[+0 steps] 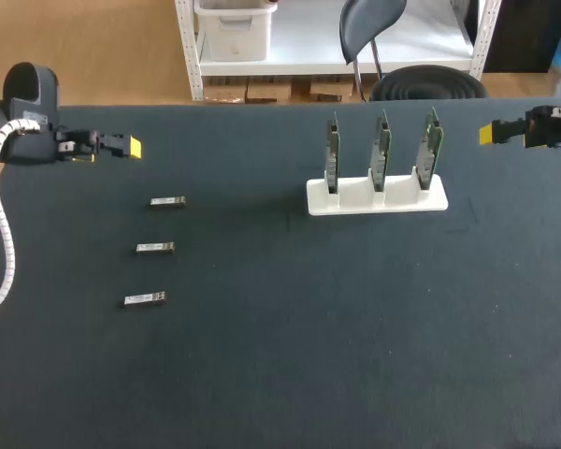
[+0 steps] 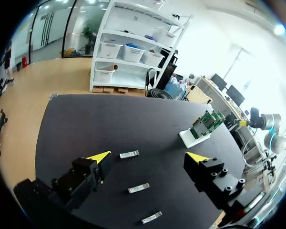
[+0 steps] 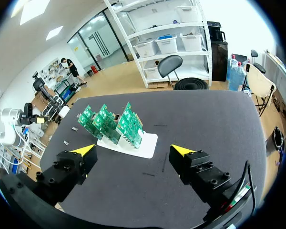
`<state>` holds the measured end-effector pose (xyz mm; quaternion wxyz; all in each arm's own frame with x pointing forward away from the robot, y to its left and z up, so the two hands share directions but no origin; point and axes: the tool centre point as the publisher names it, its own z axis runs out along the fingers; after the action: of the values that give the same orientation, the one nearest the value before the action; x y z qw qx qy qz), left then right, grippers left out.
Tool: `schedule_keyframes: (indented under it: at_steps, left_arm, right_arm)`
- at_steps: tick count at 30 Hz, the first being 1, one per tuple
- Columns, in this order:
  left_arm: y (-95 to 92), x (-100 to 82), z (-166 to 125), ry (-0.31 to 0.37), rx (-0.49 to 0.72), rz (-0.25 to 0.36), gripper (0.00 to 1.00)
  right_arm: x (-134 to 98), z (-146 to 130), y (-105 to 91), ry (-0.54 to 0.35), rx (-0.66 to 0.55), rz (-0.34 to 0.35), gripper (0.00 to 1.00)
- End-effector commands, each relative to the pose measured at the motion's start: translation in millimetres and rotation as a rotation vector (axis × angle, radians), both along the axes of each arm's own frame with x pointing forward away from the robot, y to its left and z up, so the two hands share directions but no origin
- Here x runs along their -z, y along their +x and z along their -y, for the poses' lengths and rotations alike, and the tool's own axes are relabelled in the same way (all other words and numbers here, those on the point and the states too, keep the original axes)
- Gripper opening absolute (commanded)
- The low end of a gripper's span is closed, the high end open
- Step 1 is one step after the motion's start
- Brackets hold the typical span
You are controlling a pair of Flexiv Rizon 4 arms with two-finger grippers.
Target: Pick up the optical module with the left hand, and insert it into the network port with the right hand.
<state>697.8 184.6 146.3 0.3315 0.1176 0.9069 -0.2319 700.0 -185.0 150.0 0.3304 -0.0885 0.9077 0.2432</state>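
Three modules (image 1: 155, 247), each a slim silvery bar, lie flat in a loose column on the left part of the dark bench (image 1: 280, 355), well apart from one another and touched by nothing. Three green circuit boards (image 1: 381, 150) stand upright side by side in one white stand (image 1: 374, 201), right of the middle. Of the two tools, the left tool (image 1: 131, 147) hangs beyond the farthest module and the right tool (image 1: 486, 134) near the bench's far right edge, each with fingers spread wide and empty.
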Motion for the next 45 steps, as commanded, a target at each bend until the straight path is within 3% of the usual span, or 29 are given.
schedule_keyframes:
  at_steps: [1,4,8,9,20,22,31,41,45]
  left_arm:
    - [13.1,3.7,-5,0.108,0.065,0.021,1.0]
    - [22.6,11.0,-10,0.229,0.185,0.041,1.0]
    - [32.7,28.9,-16,0.409,0.46,0.045,1.0]
    - [34.7,32.3,-18,0.447,0.496,0.07,1.0]
    - [63.2,61.0,-17,0.623,0.856,0.0,1.0]
    - [65.0,68.4,-15,0.684,0.924,0.015,1.0]
    - [67.1,91.4,-6,0.777,1.138,-0.053,1.0]
    - [66.4,112.4,-5,0.852,1.21,-0.15,1.0]
    - [67.2,124.3,-2,0.874,1.183,-0.185,1.0]
  right_arm:
    - [0,0,0.0,0.0,0.0,0.0,1.0]
    - [0,0,0.0,0.0,0.0,0.0,1.0]
    - [0,0,0.0,0.0,0.0,0.0,1.0]
    - [0,0,0.0,0.0,0.0,0.0,1.0]
    - [0,0,0.0,0.0,0.0,0.0,1.0]
    - [0,0,0.0,0.0,0.0,0.0,1.0]
    - [0,0,0.0,0.0,0.0,0.0,1.0]
    - [0,0,0.0,0.0,0.0,0.0,1.0]
    - [0,0,0.0,0.0,0.0,0.0,1.0]
